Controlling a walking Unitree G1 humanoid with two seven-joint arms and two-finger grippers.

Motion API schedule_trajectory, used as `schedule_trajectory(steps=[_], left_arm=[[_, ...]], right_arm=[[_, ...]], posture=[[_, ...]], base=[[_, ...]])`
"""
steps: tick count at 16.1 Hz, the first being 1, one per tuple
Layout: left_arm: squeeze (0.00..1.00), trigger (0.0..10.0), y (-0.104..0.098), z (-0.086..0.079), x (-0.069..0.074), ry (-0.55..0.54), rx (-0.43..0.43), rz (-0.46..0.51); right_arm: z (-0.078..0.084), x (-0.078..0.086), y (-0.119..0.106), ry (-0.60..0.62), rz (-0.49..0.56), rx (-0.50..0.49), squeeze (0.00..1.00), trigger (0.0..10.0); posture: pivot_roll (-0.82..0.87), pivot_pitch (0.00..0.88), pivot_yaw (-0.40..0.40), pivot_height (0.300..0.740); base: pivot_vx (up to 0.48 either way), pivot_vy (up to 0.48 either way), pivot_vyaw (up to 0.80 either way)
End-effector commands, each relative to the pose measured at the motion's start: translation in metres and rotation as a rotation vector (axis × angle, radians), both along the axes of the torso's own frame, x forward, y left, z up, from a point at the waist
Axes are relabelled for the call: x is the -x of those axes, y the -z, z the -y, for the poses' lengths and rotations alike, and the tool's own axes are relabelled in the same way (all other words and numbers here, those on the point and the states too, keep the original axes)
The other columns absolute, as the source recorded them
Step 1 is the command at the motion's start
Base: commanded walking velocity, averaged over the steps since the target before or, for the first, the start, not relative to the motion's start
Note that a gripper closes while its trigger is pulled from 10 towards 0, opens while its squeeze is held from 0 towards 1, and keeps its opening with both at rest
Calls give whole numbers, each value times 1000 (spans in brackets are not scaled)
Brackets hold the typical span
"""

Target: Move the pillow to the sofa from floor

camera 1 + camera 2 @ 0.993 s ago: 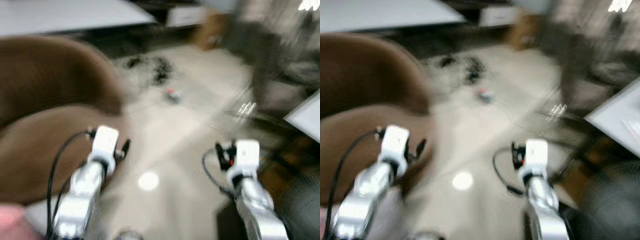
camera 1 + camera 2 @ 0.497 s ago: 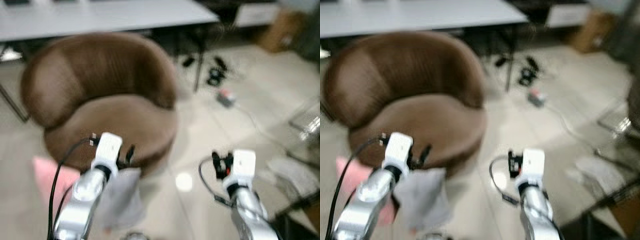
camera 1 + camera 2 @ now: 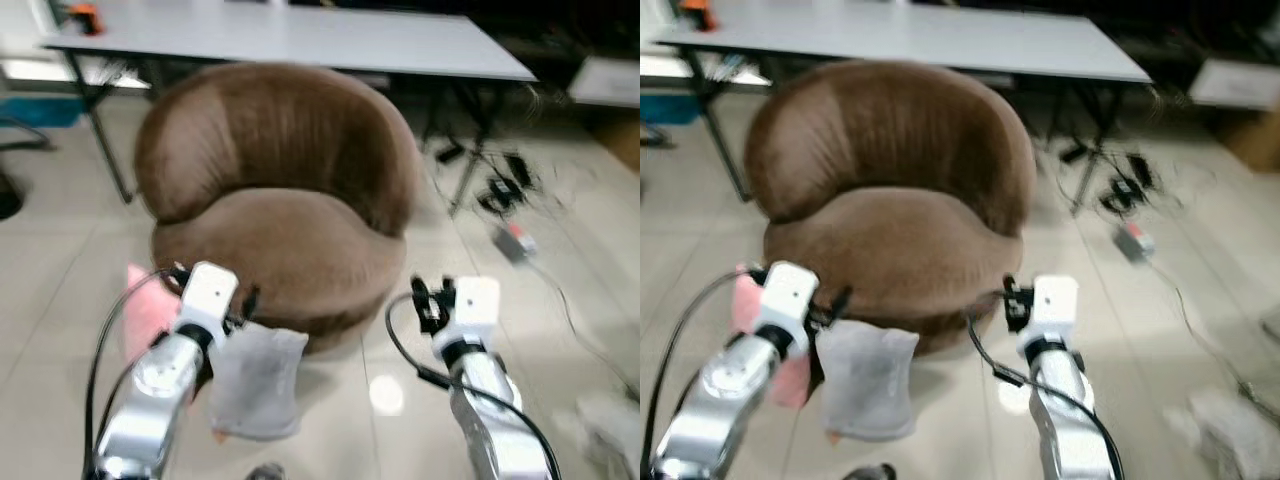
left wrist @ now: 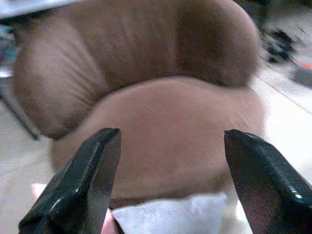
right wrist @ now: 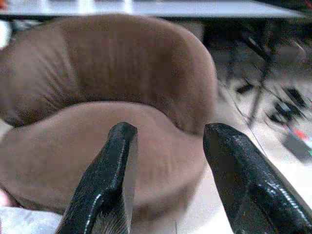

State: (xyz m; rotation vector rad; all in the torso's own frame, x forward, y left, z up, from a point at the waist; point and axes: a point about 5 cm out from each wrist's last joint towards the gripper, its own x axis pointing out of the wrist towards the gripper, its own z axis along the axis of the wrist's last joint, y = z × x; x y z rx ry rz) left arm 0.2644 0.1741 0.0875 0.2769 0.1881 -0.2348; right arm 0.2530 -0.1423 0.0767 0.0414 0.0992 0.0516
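A round brown sofa (image 3: 275,190) is seen at upper centre of the head views, in front of a white table (image 3: 300,35). A grey pillow (image 3: 255,382) lies on the tiled floor (image 3: 560,330) at lower left, touching the sofa base, with a pink pillow (image 3: 148,310) just beside it. The left gripper (image 4: 168,180) and right gripper (image 5: 168,180) are held above the floor, fingers spread apart, nothing between them.
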Motion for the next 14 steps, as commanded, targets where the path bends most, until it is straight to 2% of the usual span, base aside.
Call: schedule_trajectory(steps=[1,3,7,8,9,11,14], left_arm=[[0,10000,6,3,1,-1,11,-21],[0,10000,-3,1,-7,-24,-8,24],[0,10000,-5,0,-5,-28,-24,41],[0,10000,-6,1,-4,-23,-20,52],[0,10000,-10,0,-2,-46,31,78],[0,10000,-11,-3,-3,-91,70,74],[0,10000,-12,-3,-2,-75,72,79]], right_arm=[[7,2,7,20,-29,9,0,10000],[-2,-7,1,-24,1,11,0,10000],[-6,-10,0,-54,9,36,0,10000],[-6,-10,0,-55,11,46,0,10000],[-2,-8,1,-26,-6,84,0,10000],[2,-4,3,-7,-36,105,0,10000],[6,1,5,15,-45,101,0,10000]], posture=[[147,12,-81,740],[156,22,-88,740],[151,31,-88,740],[150,34,-88,740],[147,41,-96,740],[145,51,-105,740],[141,55,-107,740]], base=[[0,-450,800],[0,-427,800],[0,-408,800],[0,0,800],[0,0,550],[0,0,0],[309,0,0]])
